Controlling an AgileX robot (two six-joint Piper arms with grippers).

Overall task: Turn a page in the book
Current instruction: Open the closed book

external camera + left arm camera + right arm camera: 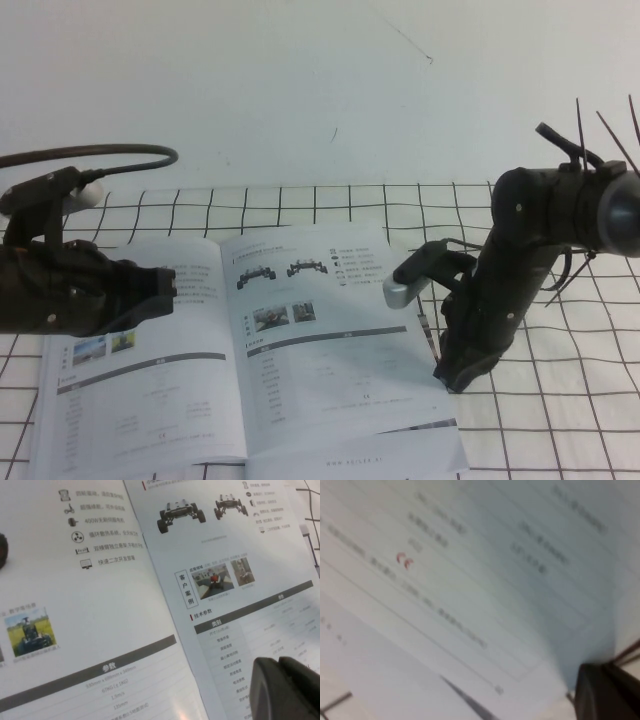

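The book (150, 400) lies open on the grid cloth, and both its pages show in the left wrist view (100, 630). The right-hand page (340, 350) is white, with vehicle pictures, a grey band and faint tables; it lies flat. My left gripper (165, 290) hovers over the left-hand page, and its fingers look shut in the left wrist view (278, 662). My right gripper (455, 378) points down at the right-hand page's outer edge near its lower corner. In the right wrist view it (607, 692) looks shut beside that page (470, 580). I cannot tell whether it touches the paper.
A white cloth with a black grid (560, 420) covers the table. A further leaf (360, 462) sticks out below the right-hand page. A black cable (110, 155) arcs above my left arm. Plain white surface (300, 90) lies behind.
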